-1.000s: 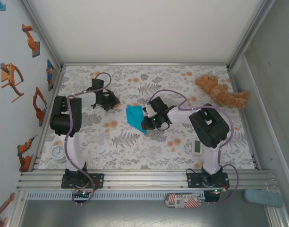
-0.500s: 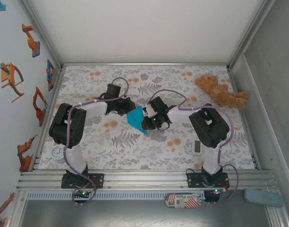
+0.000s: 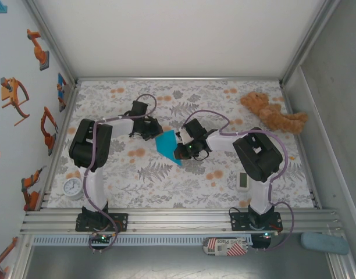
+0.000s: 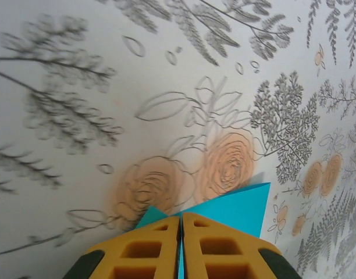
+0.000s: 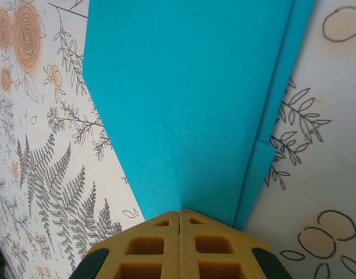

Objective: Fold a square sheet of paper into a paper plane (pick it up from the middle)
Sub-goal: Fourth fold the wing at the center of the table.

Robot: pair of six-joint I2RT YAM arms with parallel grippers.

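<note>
Nearest the arm bases, a small white timer (image 3: 243,181) lies by the right arm (image 3: 256,154) and a round clock (image 3: 72,187) by the left arm (image 3: 88,145), both well apart from the work.

In the middle of the flowered surface (image 3: 166,186) is the blue paper (image 3: 165,145), already folded into a pointed kite shape with its tip toward the near edge. It sits between the two arms. The shut right jaws press down on top of it by its right edge: in the right wrist view the yellow pads (image 5: 149,247) meet on the paper (image 5: 184,104), with a narrower folded layer (image 5: 262,168) showing along one side. The left jaws are slightly open at its far left corner; in the left wrist view a blue sliver shows between the pads, with more of the paper (image 4: 236,206) beyond them. The paper rests on the surface.

The step looks like pressing a fold flat with the left fingertips while the right ones hold the paper down. To do it well, keep the right arm still while the left one moves, so the thin paper is neither stretched nor buckled, and keep the centre crease straight.

At the far right corner lies a brown teddy bear (image 3: 272,112), well clear.
</note>
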